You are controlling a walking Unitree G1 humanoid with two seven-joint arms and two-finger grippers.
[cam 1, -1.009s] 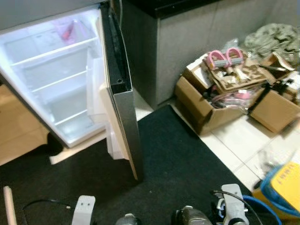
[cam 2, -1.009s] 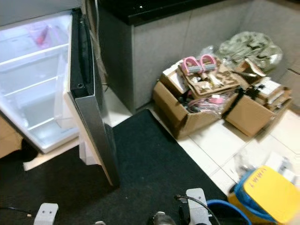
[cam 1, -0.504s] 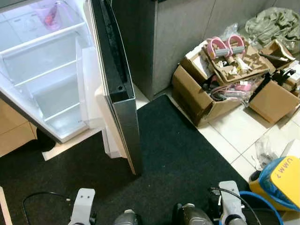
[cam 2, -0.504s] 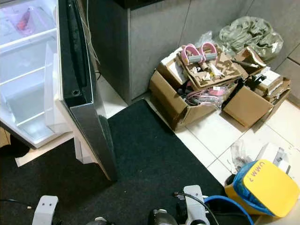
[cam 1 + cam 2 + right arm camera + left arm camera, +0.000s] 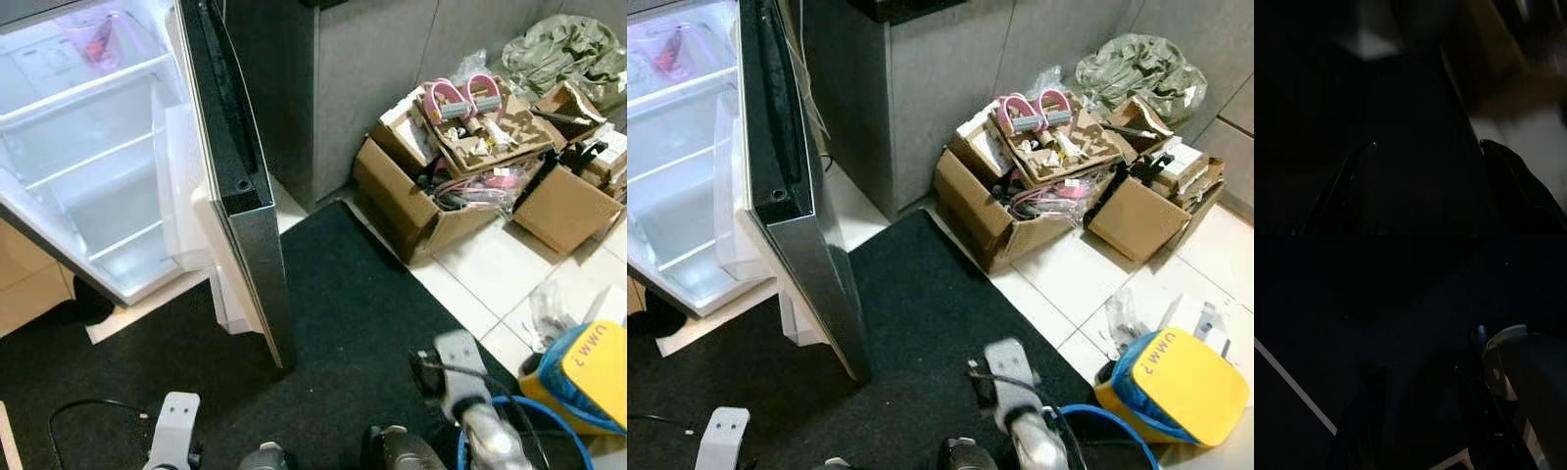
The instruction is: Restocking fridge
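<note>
Left eye view gives us the change: the right arm has lifted. Half a second back its wrist sat low at the near edge of the picture; now it rides higher and further over the black mat (image 5: 362,323), swinging up toward the middle of the scene. The camera has shifted only a touch, and the fridge (image 5: 98,176) and its door (image 5: 240,196) are where they were, so that is a real arm move. My read: the robot is starting to bring its right side into play, but nothing is being carried yet, so the restocking proper has not begun.

Right claw (image 5: 1420,196): the wrist view is very dark, two black fingers just made out, spread apart with nothing between them. Left claw (image 5: 1415,421): also dim, fingers apart over the dark mat, empty, the arm hanging idle at near left.

Now the goods. The fridge stands open at far left, lit, shelves almost bare bar a pink item (image 5: 98,39) on the top shelf. The likely stock sits in the cardboard boxes (image 5: 431,196) at far right on the tiles, well apart from the right claw, beyond the mat's edge. A yellow-and-blue container (image 5: 583,377) sits just right of the raised arm.
</note>
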